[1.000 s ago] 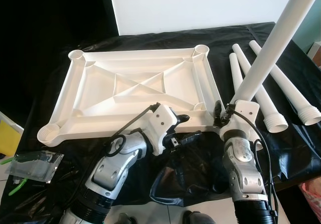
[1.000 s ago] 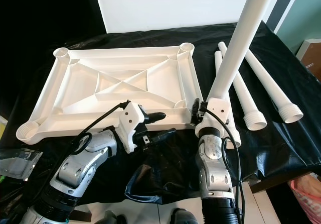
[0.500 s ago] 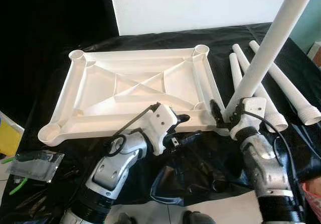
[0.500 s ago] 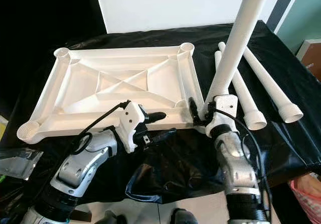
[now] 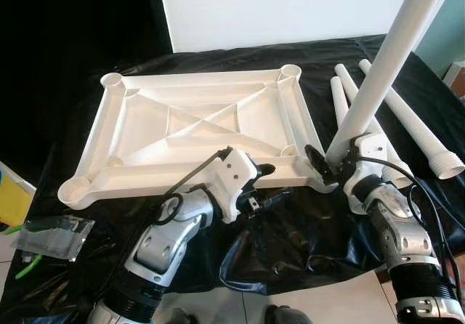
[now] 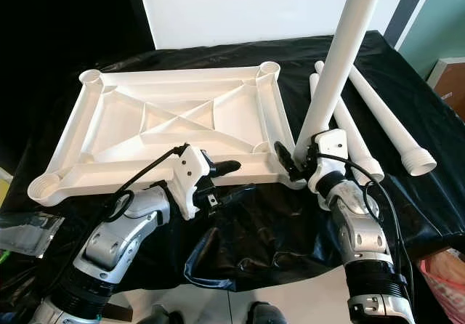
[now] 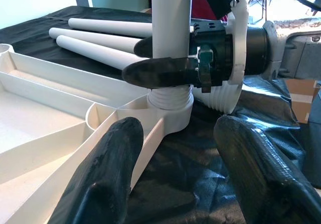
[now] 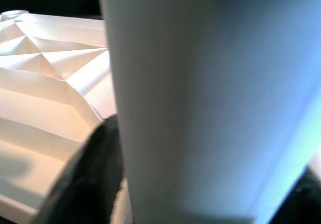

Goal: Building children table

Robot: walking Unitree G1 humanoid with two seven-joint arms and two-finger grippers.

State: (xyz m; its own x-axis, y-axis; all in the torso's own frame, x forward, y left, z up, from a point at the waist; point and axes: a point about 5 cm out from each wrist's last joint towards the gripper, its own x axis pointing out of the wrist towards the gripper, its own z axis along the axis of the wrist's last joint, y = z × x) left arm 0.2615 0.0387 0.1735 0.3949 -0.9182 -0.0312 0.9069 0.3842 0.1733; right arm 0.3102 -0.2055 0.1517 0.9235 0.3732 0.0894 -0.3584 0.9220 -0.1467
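The right gripper [image 5: 330, 165] is open around the leg [image 5: 378, 77] near its foot, standing almost upright in the tabletop's [image 5: 196, 131] near right corner socket. The left gripper [image 5: 270, 186], jaws spread and empty, is waiting just beside that corner. The left wrist view is showing the leg's ribbed end seated in the socket [image 7: 170, 106].
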